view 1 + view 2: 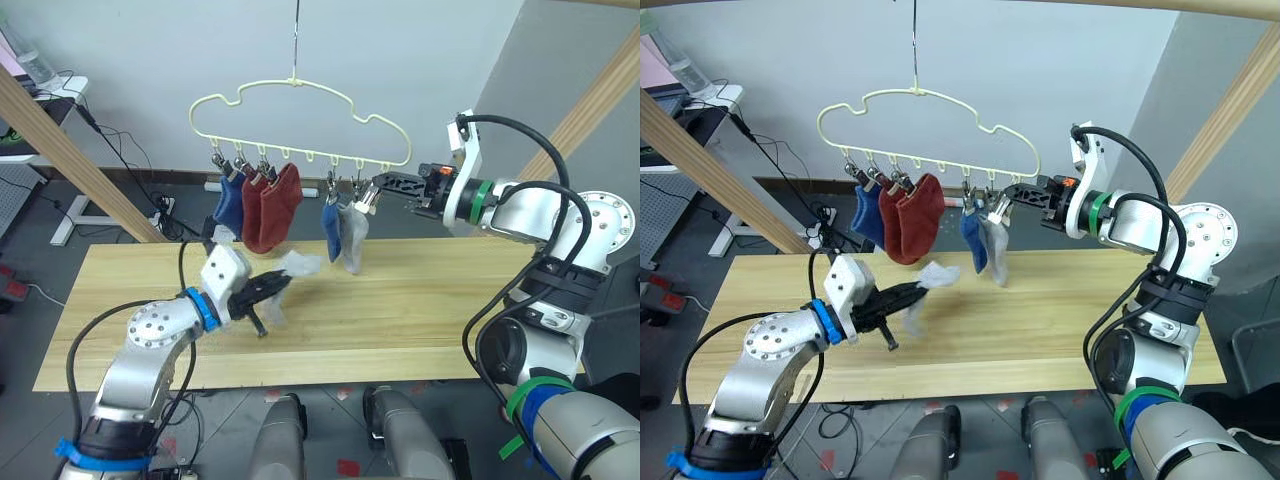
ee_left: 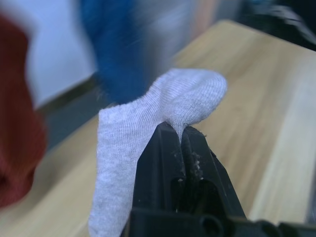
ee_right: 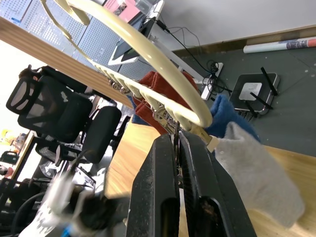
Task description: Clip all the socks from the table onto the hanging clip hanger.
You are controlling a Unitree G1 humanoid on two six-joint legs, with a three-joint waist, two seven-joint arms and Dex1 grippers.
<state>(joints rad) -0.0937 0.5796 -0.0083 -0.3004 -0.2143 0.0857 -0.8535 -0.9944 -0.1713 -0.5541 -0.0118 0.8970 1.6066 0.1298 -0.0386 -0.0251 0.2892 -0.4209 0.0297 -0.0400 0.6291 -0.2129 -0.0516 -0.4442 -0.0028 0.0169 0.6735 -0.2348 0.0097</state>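
Five socks already hang from the clip hanger [image 1: 300,120]: a blue sock [image 1: 230,203] at the robot's left end, two rust red socks [image 1: 272,208] next to it overlapping each other, then further right a second blue sock [image 1: 331,229] and a light grey sock [image 1: 352,237] side by side. The sixth, another light grey sock [image 1: 285,285], is off the table [image 1: 420,310], held in the air above the wood just below and between the red pair and the blue/grey pair. The left gripper [image 1: 272,288] has its fingers pinched together on this sock; in the left wrist view the two black fingers [image 2: 197,163] are closed with grey knit [image 2: 148,128] coming out at the tips and draping down one side. The right gripper [image 1: 372,190] reaches in level from the robot's right to the hanger's lower bar, at the clips beside the hung grey sock; in the right wrist view its fingers [image 3: 160,197] are squeezed together on a small metal clip [image 3: 176,129] under the pale-yellow wire. The hanger hangs from a thin hook [image 1: 296,35] in front of a white wall [image 1: 400,50]. Slanted wooden beams [image 1: 70,150] stand on either side behind the table.
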